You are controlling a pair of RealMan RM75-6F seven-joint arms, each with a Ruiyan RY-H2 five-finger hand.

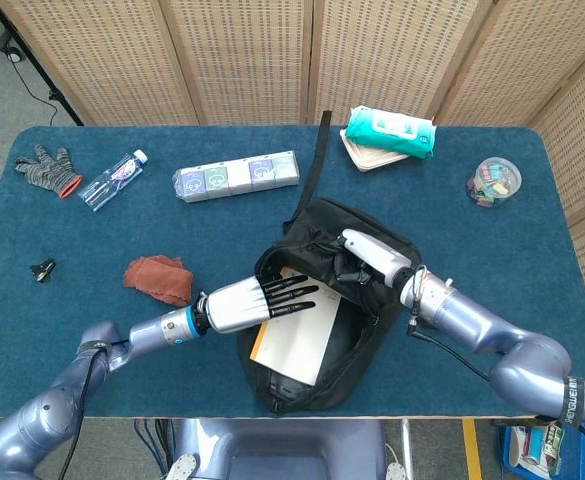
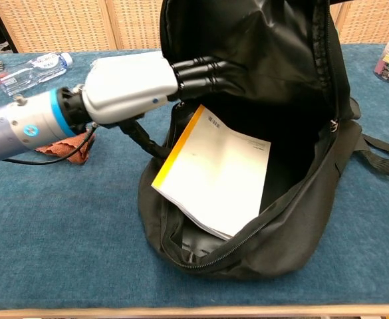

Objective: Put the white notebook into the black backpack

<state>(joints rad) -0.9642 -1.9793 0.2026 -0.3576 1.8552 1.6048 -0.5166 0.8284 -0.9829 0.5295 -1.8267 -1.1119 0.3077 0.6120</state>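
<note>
White notebook (image 2: 215, 174) lay at frame centre, in mouth of black backpack (image 2: 294, 219), long axis tilted, yellow-spined corner poking over rim. Left hand (image 2: 137, 85) just above, fingers straight, empty. Right hand (image 1: 367, 258) gripped upper flap.

Left hand (image 1: 247, 303) flat, fingers extended, empty; right hand (image 1: 370, 256) curled, gripping.

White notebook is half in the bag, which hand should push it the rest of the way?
Left. The left hand hovers open just above the white notebook, while the right hand grips the black backpack flap, holding it open.
</note>
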